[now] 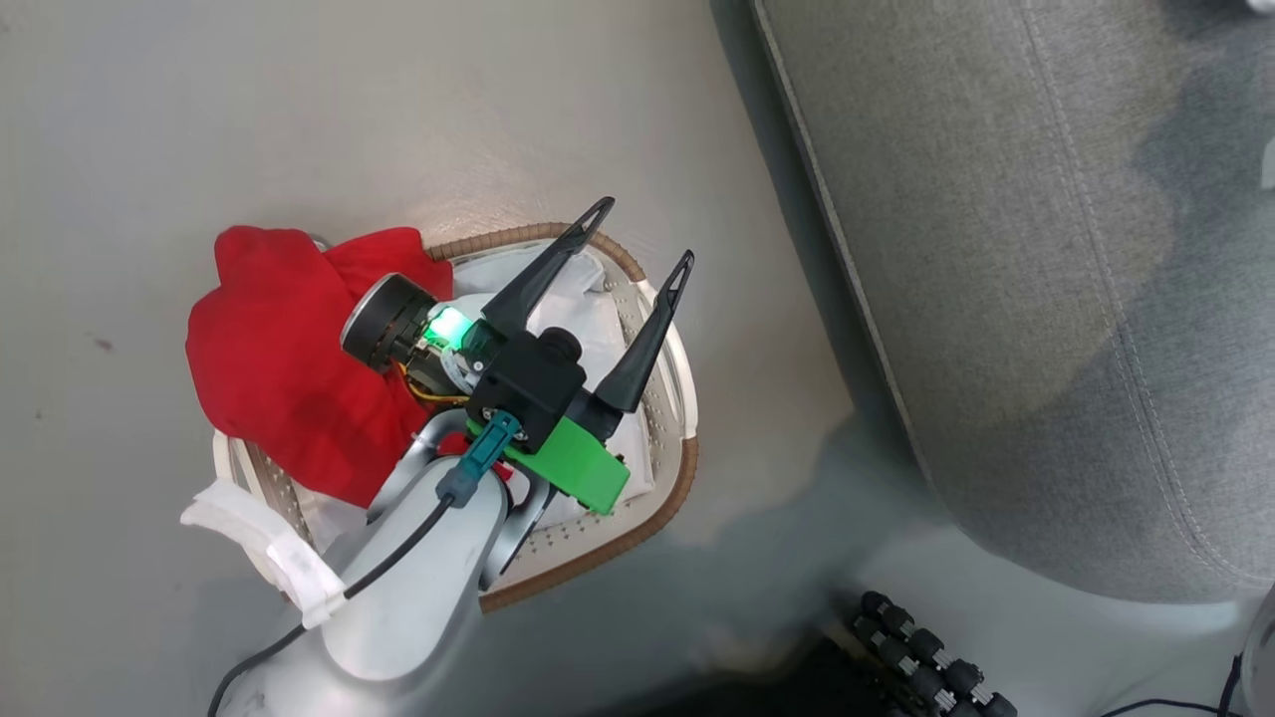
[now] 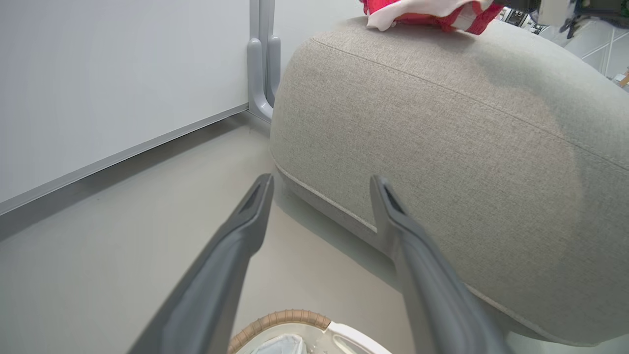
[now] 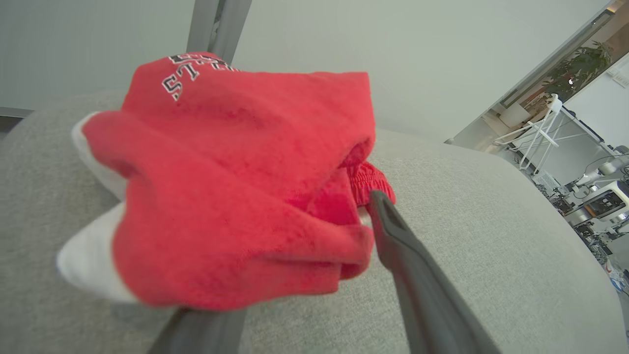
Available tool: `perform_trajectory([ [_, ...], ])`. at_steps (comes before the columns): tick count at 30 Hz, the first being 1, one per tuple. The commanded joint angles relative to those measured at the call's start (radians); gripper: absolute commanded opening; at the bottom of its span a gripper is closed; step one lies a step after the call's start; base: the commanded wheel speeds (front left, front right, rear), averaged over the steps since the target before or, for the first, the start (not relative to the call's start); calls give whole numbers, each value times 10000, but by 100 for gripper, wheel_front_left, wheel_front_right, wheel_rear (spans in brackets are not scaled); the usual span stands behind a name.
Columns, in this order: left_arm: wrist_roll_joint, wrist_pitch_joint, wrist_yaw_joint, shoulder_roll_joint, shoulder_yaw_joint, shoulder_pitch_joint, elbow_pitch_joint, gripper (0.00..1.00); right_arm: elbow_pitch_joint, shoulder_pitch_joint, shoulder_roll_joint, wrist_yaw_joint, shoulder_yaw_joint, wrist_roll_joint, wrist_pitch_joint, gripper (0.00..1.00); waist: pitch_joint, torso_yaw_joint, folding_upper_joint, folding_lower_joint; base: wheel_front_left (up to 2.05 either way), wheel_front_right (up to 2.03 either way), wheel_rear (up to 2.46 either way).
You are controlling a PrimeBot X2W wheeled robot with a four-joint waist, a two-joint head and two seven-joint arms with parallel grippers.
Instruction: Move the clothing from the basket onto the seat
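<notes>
On the large grey upholstered seat (image 1: 1046, 299) lies one bright red garment with white panels (image 3: 236, 196), draped across a finger of your right end effector (image 3: 322, 206), which is spread and grips nothing. Beside the seat, the small oval white basket with a brown woven rim (image 1: 598, 563) holds another red heap (image 1: 279, 358), slumped over the rim farthest from the seat. Your left end effector (image 1: 643, 231), released above the basket, is nearer but points seatward, away from that heap; its arm hides the basket's middle.

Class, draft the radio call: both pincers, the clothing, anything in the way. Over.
Left pincer open above basket. Right pincer open at lettered garment on seat. Second garment in basket, partly under left wrist.
</notes>
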Motion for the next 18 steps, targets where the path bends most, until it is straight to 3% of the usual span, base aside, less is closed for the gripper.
perform_trajectory([
  [1, -89, -2, 1, -57, 40, 120, -1, 100, -50, 312, 12, -14, 54, 7, -3, 100, -343, 22, 0, -1, 0, 0, 0],
  [8, -345, -2, 23, -338, 459, 314, -62, 100, -438, 1363, 9, -14, 535, 123, -4, 100, -1353, 324, 0, -1, 0, 0, 0],
  [18, -938, -2, 55, -699, 1690, 1102, -65, 100, -807, 2692, -310, -14, 1385, 467, -4, 100, -3132, 1351, 0, -1, 0, 0, 0],
])
